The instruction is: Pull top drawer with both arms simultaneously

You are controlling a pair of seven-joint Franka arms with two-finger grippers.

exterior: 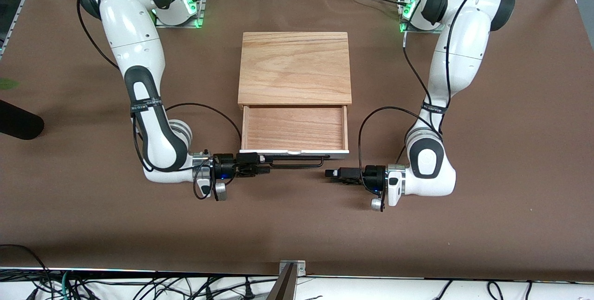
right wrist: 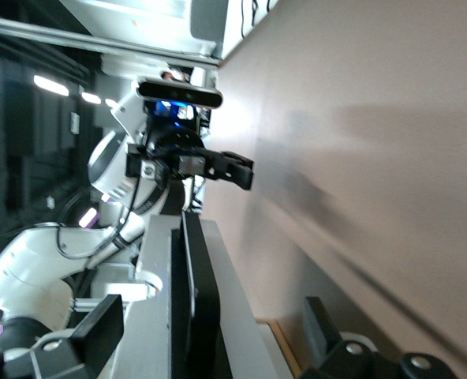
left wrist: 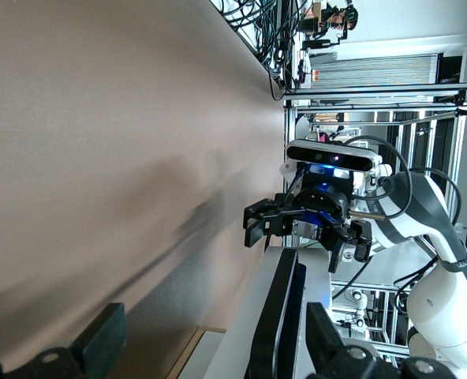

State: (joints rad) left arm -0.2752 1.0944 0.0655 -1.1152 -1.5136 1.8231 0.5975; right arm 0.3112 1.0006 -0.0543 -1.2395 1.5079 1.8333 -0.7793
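The top drawer stands pulled out of its light-wood box at the middle of the brown table, its smooth reddish-brown wooden inside bare. Its white front panel faces the table's front-camera edge; the drawer's long axis runs between the two arms' ends. The black wire loop handle spans that front. The right gripper, lying level, has its fingers spread around the handle's end. The left gripper hangs level just off the handle's other end, fingers apart, holding nothing.
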